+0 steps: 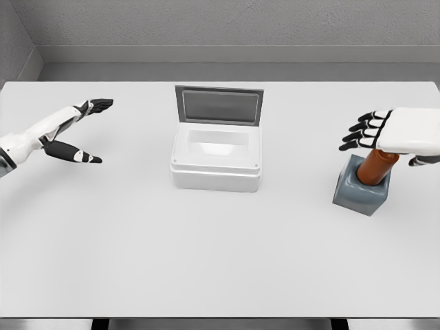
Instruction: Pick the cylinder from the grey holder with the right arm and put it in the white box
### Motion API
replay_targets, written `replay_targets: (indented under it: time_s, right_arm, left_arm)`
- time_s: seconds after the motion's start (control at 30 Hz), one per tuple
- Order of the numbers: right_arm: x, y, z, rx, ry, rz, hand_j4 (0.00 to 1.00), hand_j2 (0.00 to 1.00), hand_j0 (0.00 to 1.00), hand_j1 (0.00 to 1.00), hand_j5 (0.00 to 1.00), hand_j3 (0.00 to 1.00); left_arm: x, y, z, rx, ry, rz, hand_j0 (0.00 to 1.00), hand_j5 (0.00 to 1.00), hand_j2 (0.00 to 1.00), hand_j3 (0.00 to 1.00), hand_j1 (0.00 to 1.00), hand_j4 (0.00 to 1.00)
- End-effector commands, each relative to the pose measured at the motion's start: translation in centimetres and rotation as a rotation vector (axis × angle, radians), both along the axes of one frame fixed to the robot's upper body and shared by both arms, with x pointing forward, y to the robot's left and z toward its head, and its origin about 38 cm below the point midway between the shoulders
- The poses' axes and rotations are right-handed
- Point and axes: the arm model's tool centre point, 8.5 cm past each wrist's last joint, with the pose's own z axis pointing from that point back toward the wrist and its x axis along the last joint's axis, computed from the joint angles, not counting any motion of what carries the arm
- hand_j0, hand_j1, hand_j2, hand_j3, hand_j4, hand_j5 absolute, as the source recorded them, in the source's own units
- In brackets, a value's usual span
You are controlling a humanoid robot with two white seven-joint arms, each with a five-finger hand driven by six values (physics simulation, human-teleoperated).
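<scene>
Right hand (385, 132) hovers over the top of the cylinder (377, 167), fingers stretched out towards the middle of the desk (220, 261), not yet closed on anything. Left hand (82, 130) is off to the far side, open and idle. By my reckoning the job has barely begun: the cylinder sits in the grey holder (360, 192), and gripping, lifting, carrying and dropping it in all remain. The white box (216, 161) stands well apart at centre, lid (218, 105) up, nothing visible inside. The cylinder is a reddish-brown post, leaning slightly, its lower end sunk in the holder and its top hidden under the palm.
</scene>
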Motion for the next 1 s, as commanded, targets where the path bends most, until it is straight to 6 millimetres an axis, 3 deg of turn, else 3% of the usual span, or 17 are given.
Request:
replay_targets:
  time_s: [0.0,0.47,0.73,0.87,0.97]
  right_arm:
    - [0.0,-0.1,-0.4,-0.012,0.007,-0.005,1.00,1.00,1.00,1.00,1.00,1.00]
    - [0.9,-0.5,-2.9,-0.037,0.039,-0.030,1.00,1.00,1.00,1.00,1.00,1.00]
    - [1.0,0.2,-3.2,-0.022,0.042,-0.015,1.00,1.00,1.00,1.00,1.00,1.00]
    - [0.9,0.2,-3.3,-0.025,0.047,-0.015,0.74,0.74,0.74,0.74,0.74,0.74]
    - [0.9,0.1,-3.3,-0.026,0.047,-0.016,0.64,0.64,0.64,0.64,0.64,0.64]
  left_arm:
    - [-0.1,-0.2,-0.3,0.001,0.010,-0.005,1.00,1.00,1.00,1.00,1.00,1.00]
    - [-0.2,-0.3,-0.7,0.007,0.018,-0.009,1.00,1.00,1.00,1.00,1.00,1.00]
    - [-0.3,-0.2,-0.8,0.009,0.021,-0.008,1.00,1.00,1.00,1.00,1.00,1.00]
    - [-0.4,-0.2,-0.9,0.010,0.025,-0.009,1.00,1.00,1.00,1.00,1.00,1.00]
    - [-0.4,-0.4,-0.9,0.008,0.023,-0.012,1.00,1.00,1.00,1.00,1.00,1.00]
